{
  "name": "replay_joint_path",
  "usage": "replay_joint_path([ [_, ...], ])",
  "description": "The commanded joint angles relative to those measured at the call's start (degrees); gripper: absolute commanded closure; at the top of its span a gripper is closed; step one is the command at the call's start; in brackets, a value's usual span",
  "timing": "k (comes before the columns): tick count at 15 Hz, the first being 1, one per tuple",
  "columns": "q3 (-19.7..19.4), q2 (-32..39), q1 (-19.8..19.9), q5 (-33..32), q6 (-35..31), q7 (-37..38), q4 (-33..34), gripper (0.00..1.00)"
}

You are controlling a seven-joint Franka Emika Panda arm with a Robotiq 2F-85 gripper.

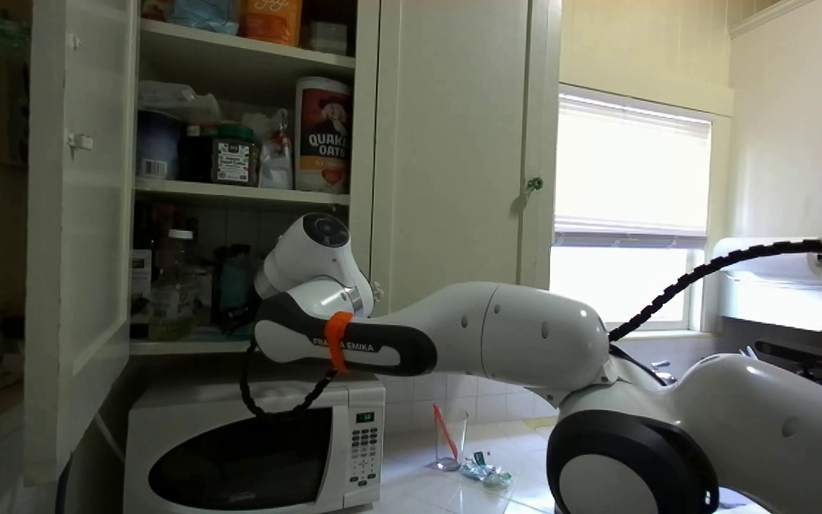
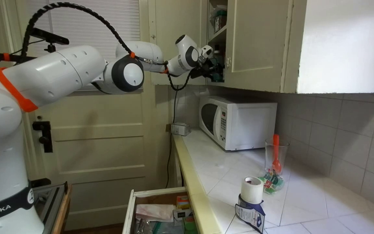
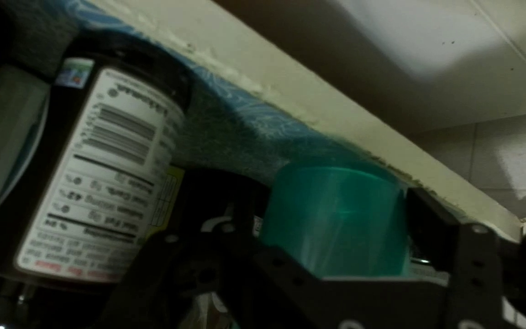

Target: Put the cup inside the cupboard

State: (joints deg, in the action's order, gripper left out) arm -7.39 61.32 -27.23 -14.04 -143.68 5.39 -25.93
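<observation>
Robotiq gripper (image 3: 329, 212) is sitting closest in the wrist view, a fingertip on either side of the teal tumbler (image 3: 338, 221). Can't tell if it's pinching or just flanking. Tumbler is showing just inside the white wall cupboard (image 1: 447, 143), which is hanging over the far end of the tiled countertop (image 2: 307, 206), above the microwave (image 2: 250, 125). Key relation: tumbler is lying between the fingertips, long axis running toward the shelf (image 3: 265, 122), just beside its front edge (image 3: 290, 84); contact isn't reading clearly. Dark nutrition-labelled bottle (image 3: 107, 169) is standing apart from it. My call: release is needing a seated tumbler; near that edge it's risking a tip.
</observation>
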Motion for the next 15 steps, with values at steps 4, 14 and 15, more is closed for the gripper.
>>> replay_joint_path([
  [4,-0.2,0.48,0.05,-0.36,0.33,0.64,0.6,0.0],
  [14,-1.67,-0.07,-0.43,-1.43,-0.47,1.7,0.3,0.44],
  [15,-2.34,-0.25,-0.6,-1.8,-0.86,2.42,0.08,0.44],
])
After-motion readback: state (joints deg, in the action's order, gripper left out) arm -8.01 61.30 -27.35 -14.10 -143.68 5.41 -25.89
